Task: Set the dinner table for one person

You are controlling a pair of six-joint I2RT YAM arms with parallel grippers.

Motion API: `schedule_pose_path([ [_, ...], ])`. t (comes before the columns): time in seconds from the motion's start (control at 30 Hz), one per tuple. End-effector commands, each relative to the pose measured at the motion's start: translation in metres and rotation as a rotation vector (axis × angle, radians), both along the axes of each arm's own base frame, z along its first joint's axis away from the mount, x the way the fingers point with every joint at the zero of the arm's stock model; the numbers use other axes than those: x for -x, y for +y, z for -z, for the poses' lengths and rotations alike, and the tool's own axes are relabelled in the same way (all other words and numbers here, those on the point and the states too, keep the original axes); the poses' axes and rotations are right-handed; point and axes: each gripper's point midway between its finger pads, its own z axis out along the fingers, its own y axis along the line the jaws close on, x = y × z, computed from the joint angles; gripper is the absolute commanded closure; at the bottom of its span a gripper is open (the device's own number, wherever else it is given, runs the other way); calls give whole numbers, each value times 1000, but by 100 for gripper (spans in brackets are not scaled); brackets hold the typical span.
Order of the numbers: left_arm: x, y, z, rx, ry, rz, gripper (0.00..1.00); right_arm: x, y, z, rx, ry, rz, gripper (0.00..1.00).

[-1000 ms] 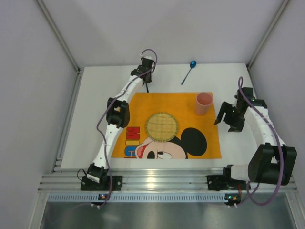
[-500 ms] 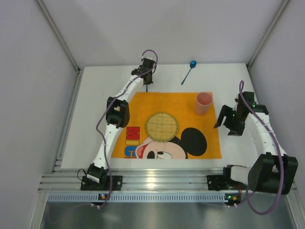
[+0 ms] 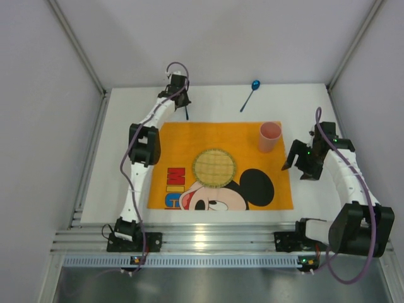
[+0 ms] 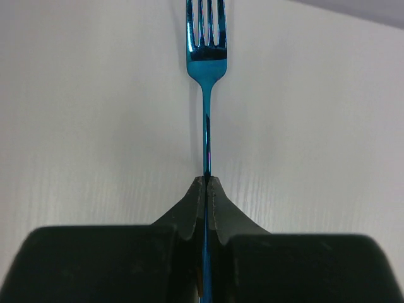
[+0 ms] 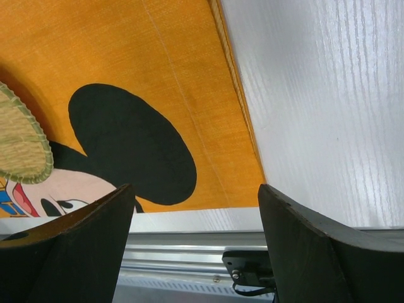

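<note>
1. Lies as a white tabletop (image 3: 126, 145) across the top view, aluminium rail at 6 o'clock, with an orange Mickey Mouse placemat (image 3: 221, 136) at its middle.
2. Left tool (image 4: 206, 184): pressed together on the thin handle of a blue fork (image 4: 206, 57), tines pointing away from the wrist. Sits at 11 o'clock of the tabletop, just beyond the placemat's far edge. Cannot tell whether the fork is clear of the surface.
3. Right tool (image 5: 194, 202): spread wide and holding nothing, at 4 o'clock over the placemat's right edge.
4. Also laid out: a round woven coaster (image 3: 214, 166) at the placemat's centre, a pink cup (image 3: 270, 136) at its 2 o'clock, and a blue spoon (image 3: 250, 95) on bare tabletop at 1 o'clock.
5. Step in hand, as a judgement: bringing the fork to a place just beyond the placemat's far edge, most likely close to where it is now.
6. Raise until the tines are free of the surface before moving sideways, to avoid snagging the placemat's edge.
7. Travel slowly and level, since a narrow handle in a pinch can pivot.
8. Turn the handle toward 6 o'clock, parallel to the placemat's side edge.
9. Lower until flat on the tabletop, near the placemat but not touching it, and only then spread the pads.
</note>
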Motion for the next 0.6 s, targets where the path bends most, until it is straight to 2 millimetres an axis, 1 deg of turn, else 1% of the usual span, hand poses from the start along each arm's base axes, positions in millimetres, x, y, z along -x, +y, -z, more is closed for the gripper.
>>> schedule_pose_path([
  [0.0,-28,1,-89,72,-227,-18,100,-4,3,-3,-7,-32,-25,20],
  [0.07,-31,3,-106,68,-267,-6,100,-5,5,-4,-12,-33,-27,20],
  [0.1,-30,5,-121,72,-289,-5,100,-6,5,-5,-13,-38,-26,20],
  [0.17,-26,7,-137,63,-309,4,100,-9,6,-9,-16,-50,-31,21],
  [0.2,-21,10,-151,63,-318,5,100,-10,7,-11,-17,-53,-33,21],
  [0.27,-9,12,-160,52,-298,9,100,-17,9,-18,-15,-71,-44,21],
  [0.3,4,15,-168,50,-288,7,100,-21,11,-22,-18,-83,-48,21],
  [0.37,21,20,-173,47,-267,0,100,-31,15,-33,-27,-104,-61,21],
  [0.4,42,23,-175,40,-246,3,100,-35,19,-36,-41,-104,-65,21],
  [0.43,52,24,-177,41,-241,7,100,-44,21,-48,-45,-135,-71,22],
  [0.47,75,25,-177,39,-218,11,100,-47,26,-54,-55,-141,-81,22],
  [0.5,87,25,-175,37,-201,18,100,-51,30,-58,-63,-144,-87,22],
  [0.53,100,24,-174,37,-184,25,100,-59,34,-73,-70,-180,-88,22],
  [0.57,125,22,-168,29,-152,39,100,-63,34,-79,-75,-193,-84,22],
])
